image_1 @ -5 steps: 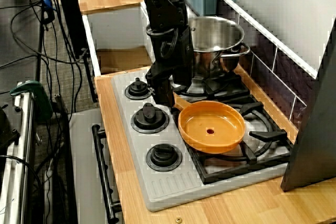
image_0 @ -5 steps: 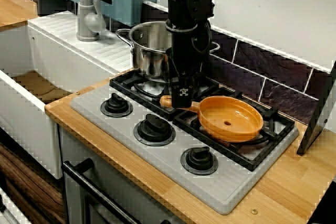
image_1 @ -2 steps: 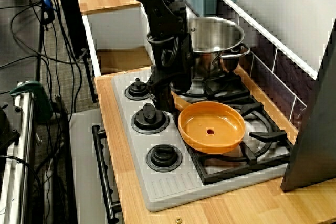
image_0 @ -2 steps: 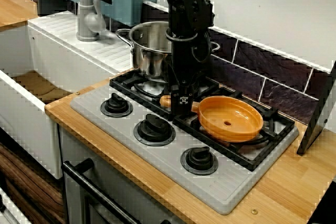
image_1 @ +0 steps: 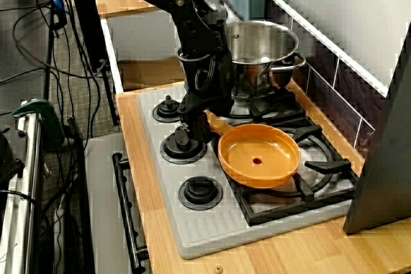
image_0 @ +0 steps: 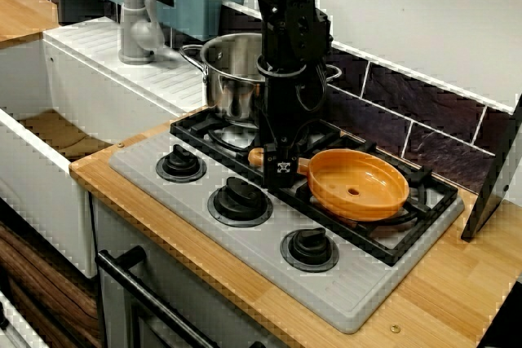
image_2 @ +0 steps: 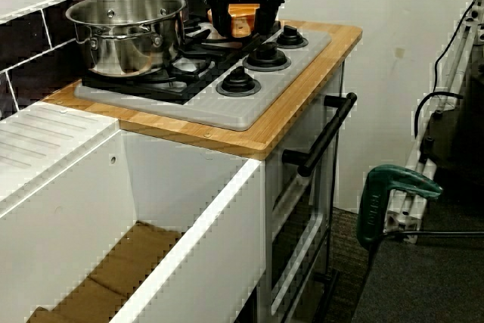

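Gripper [image_0: 281, 170] low at pan [image_0: 356, 186] handle [image_0: 258, 156], jaws wide astride it. Pan on hob grate [image_0: 426, 200], near pot [image_0: 232, 71]. Step judged: pre-grasp. Next calls for closing square on handle, no nudging pan.

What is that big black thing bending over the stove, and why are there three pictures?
It is a robot arm, a machine that can move things. Three cameras watch it: one from the front, one from the side, one from the sink end. On the stove stand a shiny steel pot and an orange pan. The arm's fingers are down at the pan's handle. They are not squeezing it yet.
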